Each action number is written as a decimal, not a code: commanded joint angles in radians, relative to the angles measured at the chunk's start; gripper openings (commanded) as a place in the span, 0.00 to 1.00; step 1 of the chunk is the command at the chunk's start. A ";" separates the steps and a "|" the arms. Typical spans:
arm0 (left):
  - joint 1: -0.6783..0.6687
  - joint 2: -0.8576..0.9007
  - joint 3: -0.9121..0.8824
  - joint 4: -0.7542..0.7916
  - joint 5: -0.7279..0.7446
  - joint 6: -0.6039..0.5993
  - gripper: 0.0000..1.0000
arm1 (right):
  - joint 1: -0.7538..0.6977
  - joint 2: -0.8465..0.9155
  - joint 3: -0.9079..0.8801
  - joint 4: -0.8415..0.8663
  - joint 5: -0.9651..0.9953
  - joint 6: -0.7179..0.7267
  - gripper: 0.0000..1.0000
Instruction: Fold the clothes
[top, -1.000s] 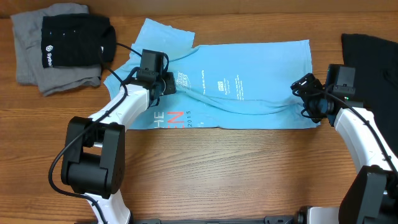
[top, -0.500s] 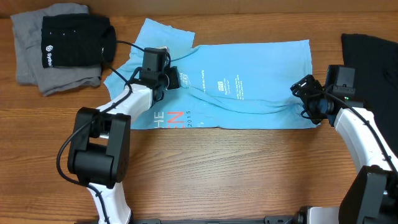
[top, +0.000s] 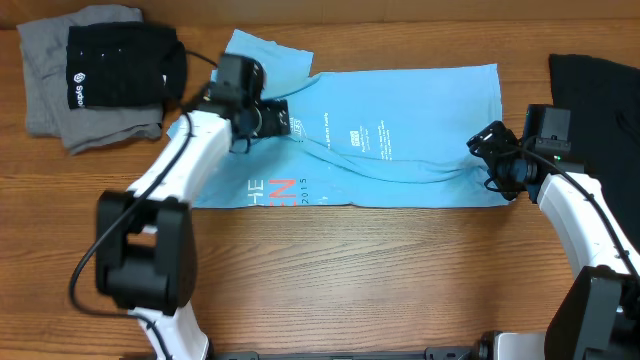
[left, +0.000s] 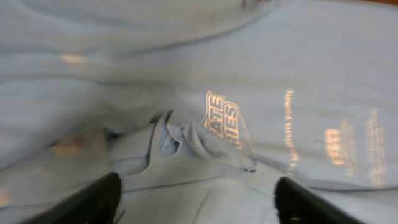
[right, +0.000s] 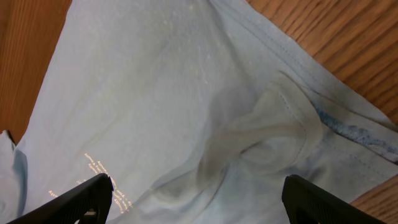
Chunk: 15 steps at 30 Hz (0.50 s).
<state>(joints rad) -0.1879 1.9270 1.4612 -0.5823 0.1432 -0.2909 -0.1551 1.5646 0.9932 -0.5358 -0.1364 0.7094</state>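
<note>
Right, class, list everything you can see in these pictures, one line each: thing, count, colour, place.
light blue T-shirt: one, light blue with white and pink print, spread across the middle of the table
grey garment: one, grey, folded, top left of the overhead view
black folded garment: one, black with a small white logo, lying on the grey garment
black cloth: one, black, right edge, partly out of frame
table: one, brown wood, under everything
left pincer: one, black, open, over the T-shirt's left part
right pincer: one, black, open, over the T-shirt's right end
</note>
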 joint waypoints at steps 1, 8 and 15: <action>0.006 -0.090 0.064 -0.096 0.006 0.051 0.67 | 0.003 0.002 0.008 0.014 0.021 -0.010 0.91; 0.006 -0.018 0.028 -0.307 0.003 -0.105 0.56 | 0.003 0.002 0.008 0.023 0.021 -0.010 0.91; 0.043 0.089 0.018 -0.268 -0.084 -0.187 0.53 | 0.003 0.002 0.008 0.001 0.021 -0.011 0.91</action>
<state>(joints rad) -0.1780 1.9732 1.4879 -0.8658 0.1112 -0.4206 -0.1551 1.5646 0.9932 -0.5274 -0.1261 0.7055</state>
